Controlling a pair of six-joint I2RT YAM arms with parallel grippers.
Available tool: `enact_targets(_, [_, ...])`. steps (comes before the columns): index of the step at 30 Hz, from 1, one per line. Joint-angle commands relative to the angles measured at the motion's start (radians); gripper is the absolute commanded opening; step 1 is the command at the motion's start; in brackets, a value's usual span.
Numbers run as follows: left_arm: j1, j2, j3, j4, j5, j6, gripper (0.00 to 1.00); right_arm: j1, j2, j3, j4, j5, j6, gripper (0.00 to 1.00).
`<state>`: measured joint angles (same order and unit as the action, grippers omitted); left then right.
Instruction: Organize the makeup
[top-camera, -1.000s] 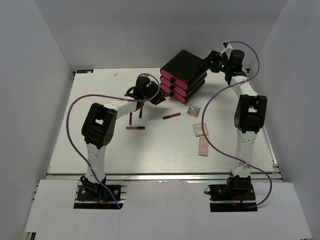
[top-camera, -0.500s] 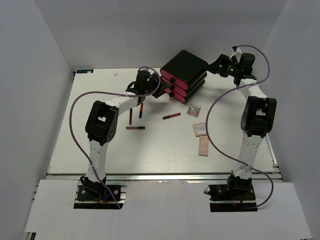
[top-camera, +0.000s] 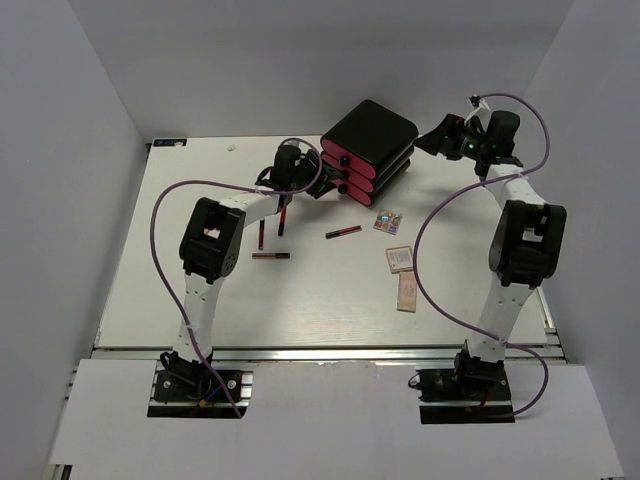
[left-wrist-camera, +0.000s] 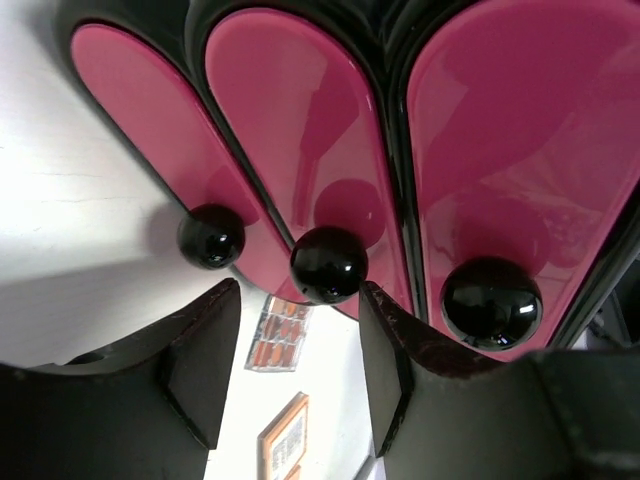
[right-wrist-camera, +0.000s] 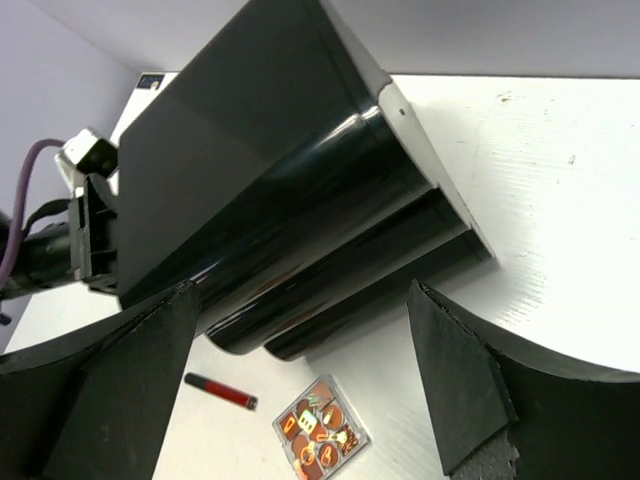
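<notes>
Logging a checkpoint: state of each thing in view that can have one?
drawers, all three shut
left tool, open, straddling the middle knob
right tool, open, facing the box, holding nothing
sticks, loose, flat on the table
palettes, loose on the table, lids can't tell

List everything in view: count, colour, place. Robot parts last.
Drawer box: one, black with three pink drawer fronts, far centre.
Drawer knobs: three, black, one per drawer front.
Pencil-like sticks: four, dark and red, scattered in front of the box.
Colourful palette: one, orange-toned pans, right of the sticks.
Beige palettes: two, beige-pink, nearer than the colourful palette.
Table: one, white, under everything.
Left gripper: one, black, open, fingertips flanking the middle knob.
Right gripper: one, black, open, at the box's rear.
</notes>
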<state>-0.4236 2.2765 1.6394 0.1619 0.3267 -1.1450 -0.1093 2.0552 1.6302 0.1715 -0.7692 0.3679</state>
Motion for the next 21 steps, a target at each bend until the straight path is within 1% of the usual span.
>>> enact_targets(1, [0.002, 0.014, 0.023, 0.076, 0.005, -0.033, 0.59, -0.001, -0.085, -0.032, 0.051, -0.041, -0.024, 0.89])
enact_targets(4, [0.003, 0.024, 0.017, 0.106, 0.003, -0.058, 0.58, -0.001, -0.118, -0.075, 0.059, -0.047, -0.029, 0.89])
enact_targets(9, [0.006, 0.064, 0.059, 0.111, 0.002, -0.082, 0.56, -0.003, -0.161, -0.131, 0.062, -0.056, -0.037, 0.89])
enact_targets(12, [0.006, 0.08, 0.065, 0.111, -0.006, -0.085, 0.47, -0.003, -0.187, -0.156, 0.065, -0.062, -0.038, 0.89])
enact_targets(13, [0.005, 0.083, 0.065, 0.111, -0.009, -0.087, 0.39, -0.003, -0.194, -0.162, 0.066, -0.065, -0.038, 0.89])
enact_targets(15, [0.005, 0.08, 0.047, 0.126, -0.009, -0.09, 0.3, -0.003, -0.217, -0.181, 0.068, -0.07, -0.043, 0.89])
enact_targets(16, [0.006, 0.075, 0.037, 0.136, -0.009, -0.091, 0.24, -0.003, -0.239, -0.185, 0.068, -0.073, -0.046, 0.89])
enact_targets(18, [0.006, 0.052, 0.014, 0.156, -0.009, -0.091, 0.18, -0.003, -0.262, -0.207, 0.068, -0.087, -0.055, 0.89])
enact_targets(21, [0.006, -0.008, -0.05, 0.157, -0.002, -0.065, 0.13, -0.004, -0.314, -0.22, 0.03, -0.146, -0.142, 0.89])
